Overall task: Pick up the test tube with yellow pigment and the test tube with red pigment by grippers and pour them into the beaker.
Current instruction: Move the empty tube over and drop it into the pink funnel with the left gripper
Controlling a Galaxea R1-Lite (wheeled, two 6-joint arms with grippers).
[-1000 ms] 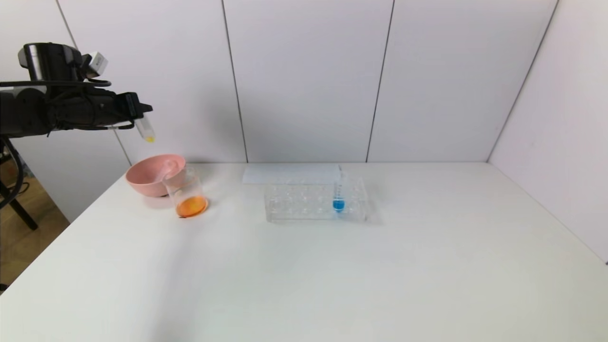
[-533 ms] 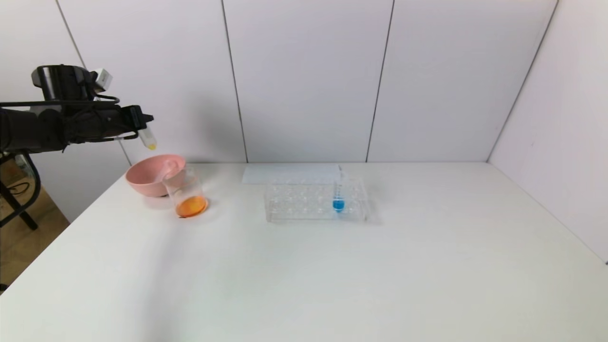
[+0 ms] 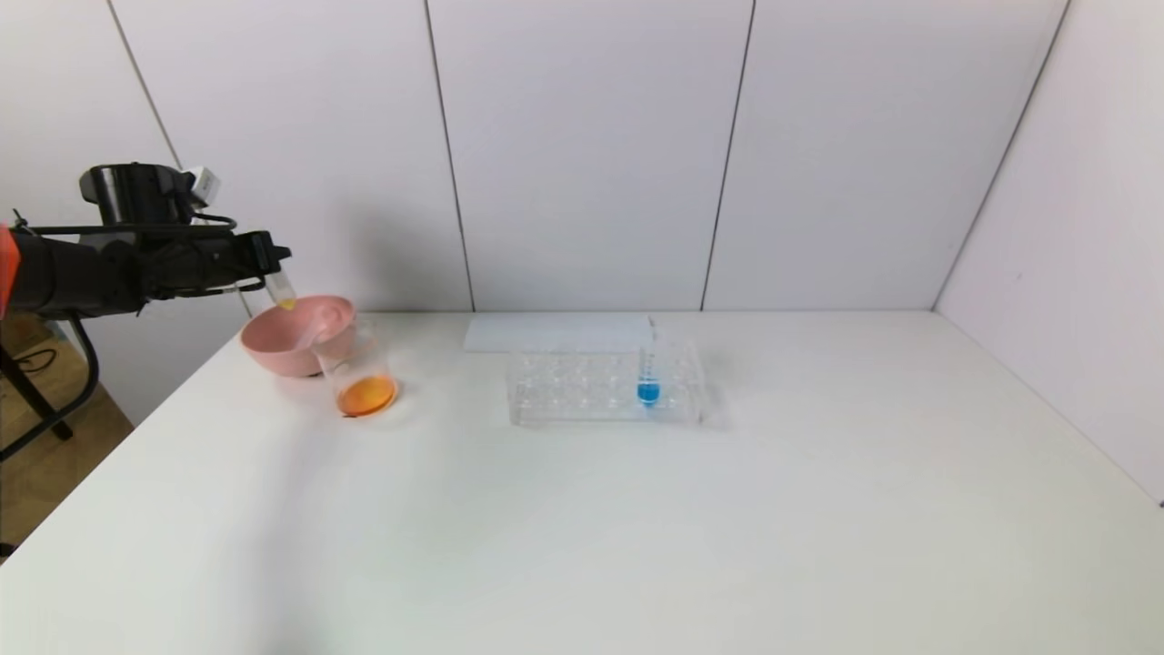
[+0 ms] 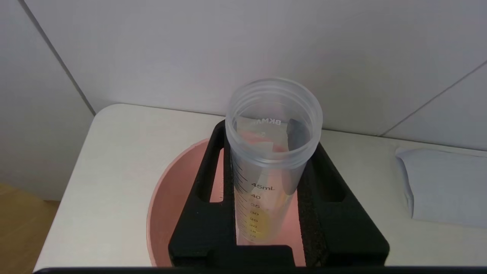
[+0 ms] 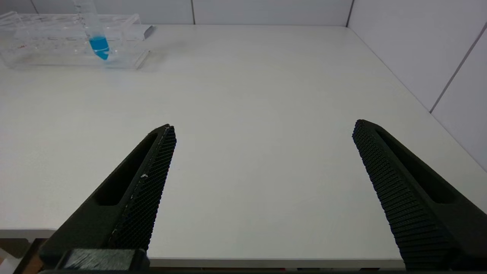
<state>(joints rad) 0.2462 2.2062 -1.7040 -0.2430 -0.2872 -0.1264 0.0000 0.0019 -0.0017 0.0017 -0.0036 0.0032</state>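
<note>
- Over the pink bowl (image 3: 296, 335), your left gripper (image 3: 270, 253) clamps the test tube with yellow pigment (image 3: 281, 291), mouth up, tip down.
- The beaker (image 3: 355, 368) stands beside that bowl, toward the rack.
- The right gripper (image 5: 262, 190) is spread, holding nothing.

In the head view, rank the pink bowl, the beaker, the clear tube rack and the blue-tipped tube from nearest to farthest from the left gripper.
From the left gripper, shut on the test tube with yellow pigment:
1. Pink bowl, right beneath the tube's tip.
2. Beaker, beside the bowl, toward the robot's right.
3. Clear tube rack, mid-table.
4. Blue-tipped tube, standing toward the rack's far right end.
</note>
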